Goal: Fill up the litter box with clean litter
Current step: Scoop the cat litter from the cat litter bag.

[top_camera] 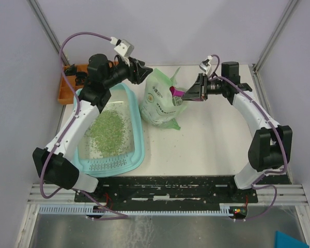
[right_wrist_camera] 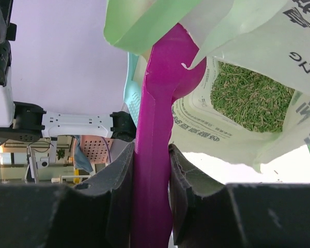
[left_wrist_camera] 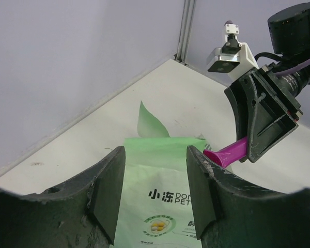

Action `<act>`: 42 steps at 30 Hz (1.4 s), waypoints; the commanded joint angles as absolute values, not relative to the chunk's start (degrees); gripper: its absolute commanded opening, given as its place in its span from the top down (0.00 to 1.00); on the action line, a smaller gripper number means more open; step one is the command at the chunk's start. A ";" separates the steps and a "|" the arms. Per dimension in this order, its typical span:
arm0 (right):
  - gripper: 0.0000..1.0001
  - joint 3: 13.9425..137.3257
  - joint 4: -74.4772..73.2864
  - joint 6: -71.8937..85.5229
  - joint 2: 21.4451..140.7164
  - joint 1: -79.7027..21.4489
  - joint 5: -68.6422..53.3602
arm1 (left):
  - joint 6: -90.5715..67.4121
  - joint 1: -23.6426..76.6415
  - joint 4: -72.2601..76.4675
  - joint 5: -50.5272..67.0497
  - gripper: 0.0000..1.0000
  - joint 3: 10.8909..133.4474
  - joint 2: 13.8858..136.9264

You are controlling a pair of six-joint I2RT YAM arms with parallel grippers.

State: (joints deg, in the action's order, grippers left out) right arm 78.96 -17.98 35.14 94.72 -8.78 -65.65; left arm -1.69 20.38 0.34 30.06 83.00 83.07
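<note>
- The left gripper (left_wrist_camera: 155, 157) stands open, gripping nothing; unheld, the bag (top_camera: 159, 101) could slump onto the scoop (right_wrist_camera: 163, 77).
- The right gripper (right_wrist_camera: 152, 155) clamps the scoop; litter (top_camera: 109, 132) may spill before reaching the box (top_camera: 137, 137) at the bag's 8 o'clock.

Litter box (top_camera: 138, 135) on worktop (top_camera: 212, 144), left side, w/ clean litter (top_camera: 109, 132) spread in it. Bag (top_camera: 157, 103) stands just right of box, centre-far. Tray (top_camera: 67, 92) far left, behind box. Left hand (top_camera: 143, 72) by bag's far-left top. Right hand (top_camera: 190, 92) just right of bag; scoop (top_camera: 175, 92) runs from it into bag's mouth.
</note>
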 commanded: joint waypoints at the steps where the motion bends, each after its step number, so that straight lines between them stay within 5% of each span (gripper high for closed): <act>1: 0.98 79.36 -20.96 28.63 90.34 -7.07 -70.45 | -2.97 20.65 2.57 28.66 0.42 82.63 80.23; 20: 0.98 91.61 -66.93 -10.34 94.79 -0.03 -67.47 | -3.34 20.64 1.94 29.38 0.42 81.37 80.08; 32: 0.98 108.78 -74.95 -12.94 104.22 -1.53 -60.16 | -1.92 20.66 -0.76 30.68 0.44 83.01 82.05; 42: 0.98 128.63 -90.90 -21.94 111.48 -10.51 -42.11 | -0.09 20.65 -2.44 29.87 0.42 81.81 81.45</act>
